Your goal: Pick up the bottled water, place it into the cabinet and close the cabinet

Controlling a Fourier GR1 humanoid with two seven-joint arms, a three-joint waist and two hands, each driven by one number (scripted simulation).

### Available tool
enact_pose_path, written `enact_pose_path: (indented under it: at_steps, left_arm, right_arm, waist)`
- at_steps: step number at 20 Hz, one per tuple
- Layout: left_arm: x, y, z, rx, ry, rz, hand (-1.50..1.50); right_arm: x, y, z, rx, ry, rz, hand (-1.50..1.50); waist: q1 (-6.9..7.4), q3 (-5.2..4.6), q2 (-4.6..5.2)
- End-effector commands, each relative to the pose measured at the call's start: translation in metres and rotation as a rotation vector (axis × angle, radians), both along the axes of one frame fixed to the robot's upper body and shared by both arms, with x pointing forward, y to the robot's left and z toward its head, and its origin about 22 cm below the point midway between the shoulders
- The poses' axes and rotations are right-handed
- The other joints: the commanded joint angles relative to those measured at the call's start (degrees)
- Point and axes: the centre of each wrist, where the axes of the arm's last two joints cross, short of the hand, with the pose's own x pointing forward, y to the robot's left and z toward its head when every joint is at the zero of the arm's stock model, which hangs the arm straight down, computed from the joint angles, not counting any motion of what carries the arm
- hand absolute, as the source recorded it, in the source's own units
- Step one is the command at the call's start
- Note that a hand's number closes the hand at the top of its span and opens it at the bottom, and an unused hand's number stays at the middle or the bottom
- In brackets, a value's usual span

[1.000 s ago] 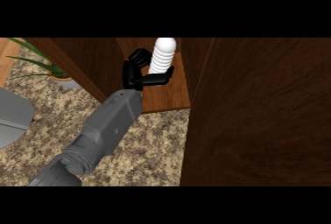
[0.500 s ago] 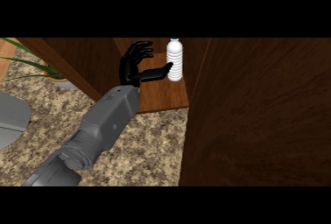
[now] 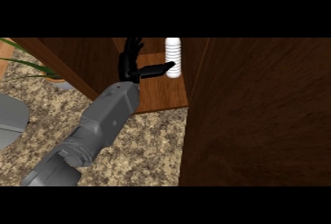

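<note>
Left hand (image 3: 132,65) now uncurled from bottled water (image 3: 173,57), fingers straightened.

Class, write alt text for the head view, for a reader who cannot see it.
A white bottled water stands upright on the wooden cabinet shelf, with the robot's open left hand beside it, thumb reaching toward the bottle. The grey forearm crosses a speckled counter, and a dark cabinet door fills the right side.

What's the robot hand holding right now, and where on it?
Nothing. The left robot hand is open beside the bottled water, which stands on the cabinet shelf; only the thumb tip reaches its lower body.
</note>
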Motion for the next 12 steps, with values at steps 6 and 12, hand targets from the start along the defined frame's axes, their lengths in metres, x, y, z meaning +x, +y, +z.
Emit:
enact_pose_path:
  at_steps: [6,12]
  left_arm:
    - [0.004,-0.005,0.01,0.085,-0.042,-0.009,-1.5]
    - [0.004,-0.016,0.013,0.178,-0.105,-0.148,-1.5]
  right_arm:
    - [0.002,0.005,0.001,-0.002,-0.015,0.03,-1.5]
    - [0.003,-0.003,0.003,-0.018,0.006,0.022,-1.5]
  waist:
    - [-0.64,-0.01,0.18]
    - [-0.28,0.05,-0.48]
